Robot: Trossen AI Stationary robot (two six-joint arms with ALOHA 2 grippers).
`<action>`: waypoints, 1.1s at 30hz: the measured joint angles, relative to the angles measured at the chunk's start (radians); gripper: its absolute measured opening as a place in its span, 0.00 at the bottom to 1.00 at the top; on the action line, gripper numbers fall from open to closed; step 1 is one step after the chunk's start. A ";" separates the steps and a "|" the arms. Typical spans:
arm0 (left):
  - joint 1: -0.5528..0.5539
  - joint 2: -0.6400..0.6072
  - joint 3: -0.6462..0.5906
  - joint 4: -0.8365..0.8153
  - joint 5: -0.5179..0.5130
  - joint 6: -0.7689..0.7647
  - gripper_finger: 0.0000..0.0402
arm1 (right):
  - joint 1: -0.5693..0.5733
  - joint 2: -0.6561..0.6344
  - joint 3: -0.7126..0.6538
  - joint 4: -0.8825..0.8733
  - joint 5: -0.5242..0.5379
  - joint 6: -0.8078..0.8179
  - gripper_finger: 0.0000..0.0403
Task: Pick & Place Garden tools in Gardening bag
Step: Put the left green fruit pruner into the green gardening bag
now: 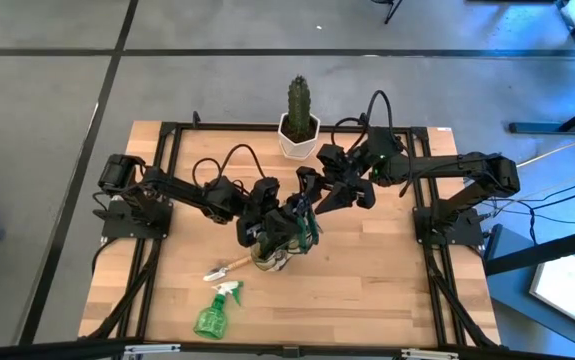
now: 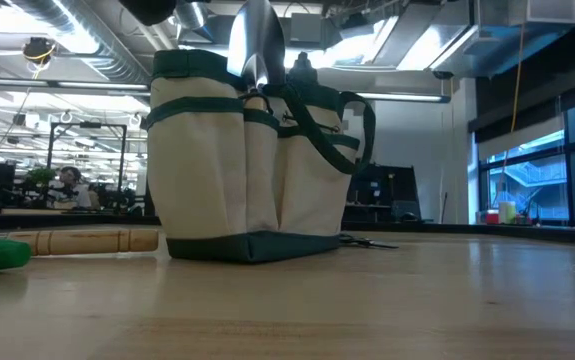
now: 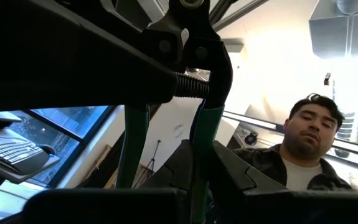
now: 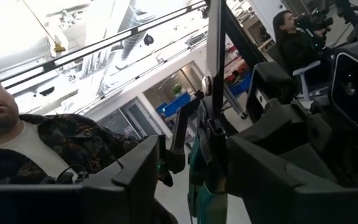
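The green-and-cream gardening bag [image 1: 285, 243] stands upright near the middle of the wooden desk [image 1: 387, 280], a silver trowel blade [image 2: 257, 45] rising from its top. The left gripper [image 1: 279, 228] sits over the bag, its fingers together on the green-handled pruning shears [image 3: 205, 134]. The right gripper [image 1: 312, 200] hovers just beside, its fingers apart around the shears' handles. A wooden-handled tool [image 1: 229, 267] and a green spray bottle [image 1: 214, 312] lie on the desk nearby. A potted cactus [image 1: 299, 118] stands at the far edge.
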 joint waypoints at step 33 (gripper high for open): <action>0.018 0.000 0.000 -0.024 0.000 -0.029 0.06 | -0.007 0.000 0.000 -0.046 0.000 -0.015 0.38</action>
